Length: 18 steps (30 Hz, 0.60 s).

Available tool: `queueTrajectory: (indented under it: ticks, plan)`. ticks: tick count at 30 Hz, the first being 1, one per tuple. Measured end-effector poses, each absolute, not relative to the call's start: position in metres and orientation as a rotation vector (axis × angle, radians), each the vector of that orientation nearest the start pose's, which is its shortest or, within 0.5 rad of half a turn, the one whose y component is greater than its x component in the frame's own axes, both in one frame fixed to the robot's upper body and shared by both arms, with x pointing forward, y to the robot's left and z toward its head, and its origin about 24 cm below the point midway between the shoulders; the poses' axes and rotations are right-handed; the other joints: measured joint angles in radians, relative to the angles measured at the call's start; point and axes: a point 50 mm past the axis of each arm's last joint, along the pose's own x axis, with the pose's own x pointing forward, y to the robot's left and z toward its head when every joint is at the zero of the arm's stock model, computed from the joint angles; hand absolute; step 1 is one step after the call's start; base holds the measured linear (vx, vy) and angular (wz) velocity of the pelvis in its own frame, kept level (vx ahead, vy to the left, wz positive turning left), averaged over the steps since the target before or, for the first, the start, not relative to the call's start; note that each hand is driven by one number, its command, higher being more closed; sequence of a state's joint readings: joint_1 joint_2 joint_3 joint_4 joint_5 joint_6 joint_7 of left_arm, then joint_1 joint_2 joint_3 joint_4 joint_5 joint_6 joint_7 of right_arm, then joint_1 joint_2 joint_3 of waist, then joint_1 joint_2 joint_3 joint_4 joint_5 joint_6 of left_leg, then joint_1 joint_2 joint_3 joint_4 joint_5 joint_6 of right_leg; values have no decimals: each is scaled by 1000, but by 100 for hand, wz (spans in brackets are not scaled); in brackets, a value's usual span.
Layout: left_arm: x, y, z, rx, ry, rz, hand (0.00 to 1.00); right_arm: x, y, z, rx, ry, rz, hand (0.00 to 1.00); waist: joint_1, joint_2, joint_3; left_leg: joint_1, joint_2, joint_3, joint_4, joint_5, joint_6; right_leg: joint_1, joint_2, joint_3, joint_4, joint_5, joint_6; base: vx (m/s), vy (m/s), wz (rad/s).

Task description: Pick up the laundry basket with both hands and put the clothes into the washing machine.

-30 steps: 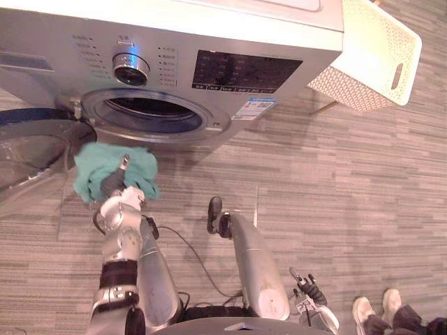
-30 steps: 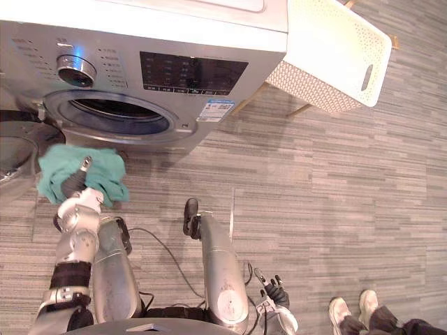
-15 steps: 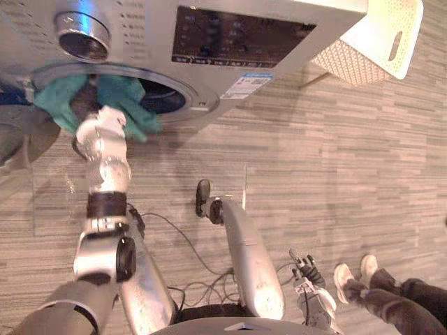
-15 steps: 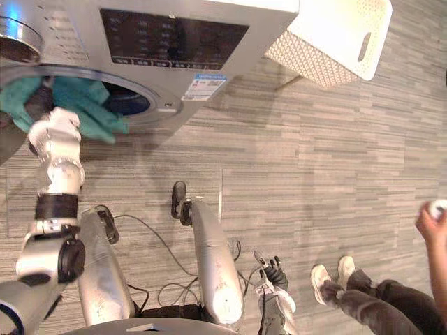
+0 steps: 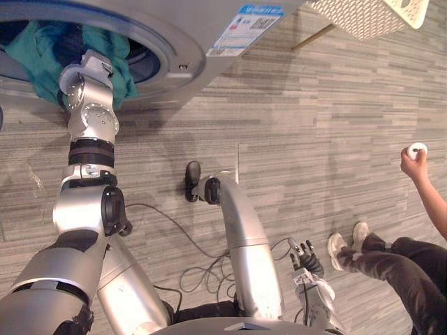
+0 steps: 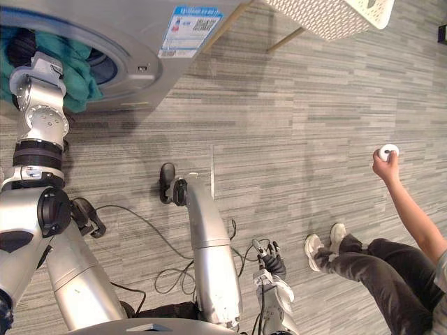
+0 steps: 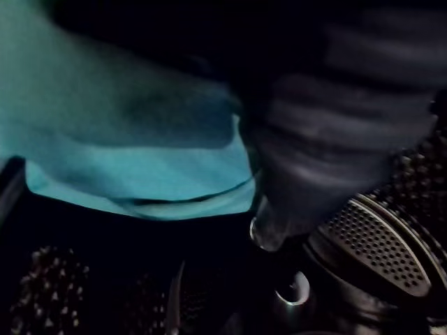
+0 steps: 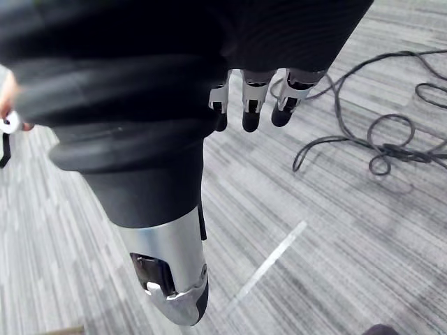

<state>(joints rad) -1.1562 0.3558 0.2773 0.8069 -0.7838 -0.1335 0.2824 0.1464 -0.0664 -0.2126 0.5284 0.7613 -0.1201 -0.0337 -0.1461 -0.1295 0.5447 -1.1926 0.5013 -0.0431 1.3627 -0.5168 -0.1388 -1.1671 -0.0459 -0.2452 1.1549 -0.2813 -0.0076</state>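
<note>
A teal cloth [image 5: 42, 52] hangs in the round opening of the washing machine [image 5: 178, 66] at the upper left. My left arm reaches into that opening, and my left hand [image 7: 328, 139] is inside the dark drum with the teal cloth [image 7: 119, 160] right beside it. Whether it grips the cloth I cannot make out. The white perforated laundry basket [image 5: 363, 14] stands to the right of the machine. My right hand [image 5: 306, 259] hangs low at my side over the floor, its fingers [image 8: 250, 105] relaxed and holding nothing.
A person stands at the right, their shoes [image 5: 347, 244] on the grey striped floor and one raised hand [image 5: 412, 159] holding a small white round thing. A wooden leg [image 5: 314, 35] shows under the basket.
The camera has moved closer to the machine. My left arm carried the teal cloth from in front of the door up into the drum opening. The person's arm has come into view.
</note>
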Motion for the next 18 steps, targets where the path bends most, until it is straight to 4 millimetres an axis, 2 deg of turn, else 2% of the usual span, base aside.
queueTrajectory:
  ticks: [6, 10, 13, 15, 16, 17, 18]
  plan:
    - [403, 236, 263, -773, -423, 334, 100, 163, -226, -91, 725, 413, -592, 0, -14, -1, -1, -57, 0, -11, 95, -34, 2, -78, -28, 18, 127, -53, 0, -36, -48, 4]
    - [403, 237, 270, -779, -434, 328, 100, 161, -230, -91, 754, 398, -623, 0, -25, -1, -1, -69, 3, -2, 124, -44, -2, -107, -37, 32, 168, -72, -1, -19, -57, 0]
    - [397, 239, 317, -771, -537, 288, 100, 157, -241, -90, 766, 373, -677, 0, -37, -1, -1, -67, 4, 21, 124, -44, -2, -123, -49, 45, 183, -70, -6, 4, -64, 4]
    - [381, 249, 371, -740, -677, 262, 100, 151, -249, -91, 784, 356, -733, 0, -47, -1, -1, -57, 5, 33, 123, -43, -2, -123, -55, 51, 191, -72, -7, 12, -55, 5]
    - [374, 250, 386, -733, -718, 251, 100, 149, -252, -91, 787, 353, -749, 0, -46, -1, -1, -52, 5, 40, 122, -44, -1, -124, -56, 55, 193, -72, -7, 12, -63, -2]
    - [360, 251, 416, -728, -805, 222, 100, 145, -258, -92, 793, 347, -784, 0, -45, -1, -1, -39, 5, 55, 121, -46, 3, -124, -57, 65, 196, -73, -7, 13, -73, -3]
    - [358, 262, 414, -674, -795, 274, 100, 141, -262, -94, 795, 347, -816, 0, -44, -1, -1, -25, 5, 73, 120, -50, 7, -125, -62, 75, 201, -73, -7, 11, -61, -2]
